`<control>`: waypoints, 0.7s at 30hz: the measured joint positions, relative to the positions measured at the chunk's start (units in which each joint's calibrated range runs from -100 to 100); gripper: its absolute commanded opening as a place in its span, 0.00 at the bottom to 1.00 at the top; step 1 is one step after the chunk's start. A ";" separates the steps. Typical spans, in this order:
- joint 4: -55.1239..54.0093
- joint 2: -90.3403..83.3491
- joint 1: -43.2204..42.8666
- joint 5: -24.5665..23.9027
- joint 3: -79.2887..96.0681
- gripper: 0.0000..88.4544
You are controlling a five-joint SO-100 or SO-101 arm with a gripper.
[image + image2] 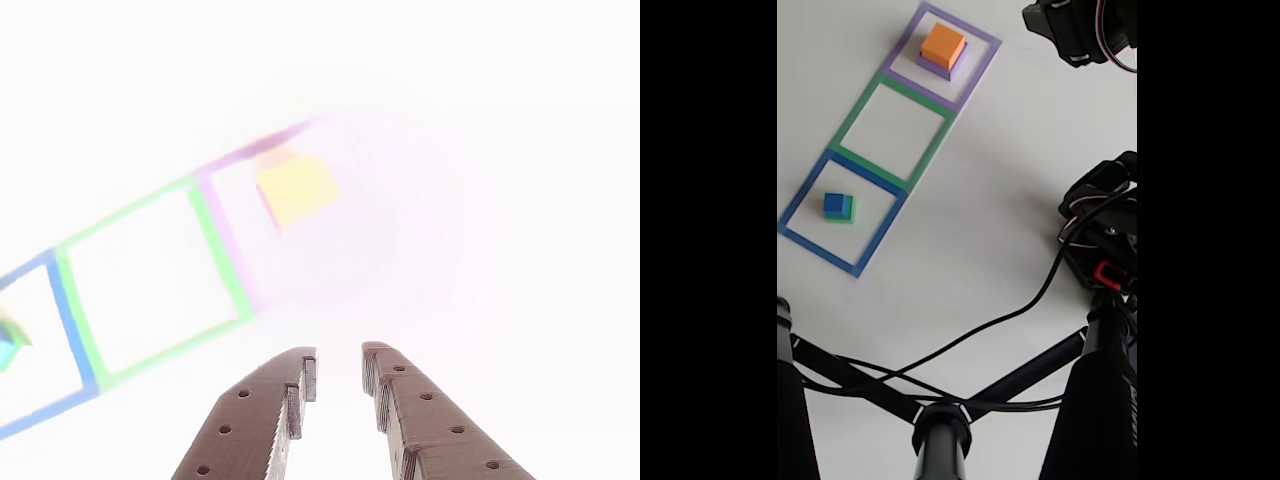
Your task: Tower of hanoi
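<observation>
The fingers (pixel 405 410) look like matt brown plastic, with small round holes and ridged inner faces. The tabletop (pixel 980 250) is smooth, plain white and matt. The orange block (pixel 943 45) and blue block (pixel 834 203) have smooth, even-coloured faces. The black cable (pixel 1020 310) has a slight sheen.

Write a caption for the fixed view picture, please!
Orange block on purple block in the purple square; blue cube on green block in the blue square.
</observation>
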 measured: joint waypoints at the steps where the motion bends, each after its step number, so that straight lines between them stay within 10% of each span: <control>1: -1.12 -0.68 1.31 1.18 1.91 0.12; 21: -51.12 -16.29 8.68 3.35 62.58 0.46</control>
